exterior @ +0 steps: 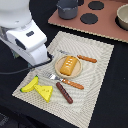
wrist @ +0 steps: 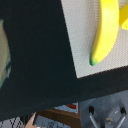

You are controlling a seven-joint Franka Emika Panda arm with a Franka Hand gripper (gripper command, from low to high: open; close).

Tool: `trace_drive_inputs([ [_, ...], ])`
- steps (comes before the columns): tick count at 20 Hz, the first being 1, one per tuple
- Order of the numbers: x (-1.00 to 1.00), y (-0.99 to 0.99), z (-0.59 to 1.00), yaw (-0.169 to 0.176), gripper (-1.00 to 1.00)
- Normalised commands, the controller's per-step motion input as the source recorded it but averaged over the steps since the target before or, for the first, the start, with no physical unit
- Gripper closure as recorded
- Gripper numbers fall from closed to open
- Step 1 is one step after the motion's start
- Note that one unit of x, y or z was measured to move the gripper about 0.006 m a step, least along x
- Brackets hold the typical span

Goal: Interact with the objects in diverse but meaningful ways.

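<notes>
Exterior view count: 1 placemat (exterior: 95, 65) on the dark surface (exterior: 112, 107), carrying 1 plate (exterior: 61, 71) near its centre with 1 bread loaf (exterior: 69, 65) on it. 1 fork (exterior: 66, 81) with orange handle at the plate's 6 o'clock, 1 knife (exterior: 82, 57) with orange handle at its 1 o'clock, blade end tucked by the plate rim. 1 sausage (exterior: 64, 92) at the plate's 6 o'clock, beyond the fork. 1 cheese wedge (exterior: 44, 91) at the plate's 7 o'clock, touching or just beside 1 banana (exterior: 30, 84) at 8 o'clock.

1 toy stove board (exterior: 107, 30) at the placemat's 12 o'clock, 3 black burners visible on it. 1 grey saucepan (exterior: 67, 9) sits on it at the exterior view's left end; 1 more pot (exterior: 123, 16) partly cut off at the right edge.

1 arm (exterior: 25, 35) hangs over the placemat's 10 o'clock corner. Gripper open. Wrist view: banana (wrist: 104, 31) on the placemat corner, cheese edge (wrist: 123, 17) touching it.
</notes>
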Motion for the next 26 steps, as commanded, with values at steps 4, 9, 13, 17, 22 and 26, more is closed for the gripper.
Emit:
trace_drive_inputs([
  [4, -0.78, 0.19, -0.08, -0.068, -1.00],
  [9, -0.68, 0.07, -0.07, -0.130, -1.00],
  [13, -0.56, 0.04, 0.00, -0.168, -1.00],
  [17, -0.58, 0.03, -0.04, -0.167, -1.00],
  [22, -0.69, 0.19, -0.16, -0.102, -1.00],
  [26, -0.63, 0.41, -0.14, -0.089, -1.00],
])
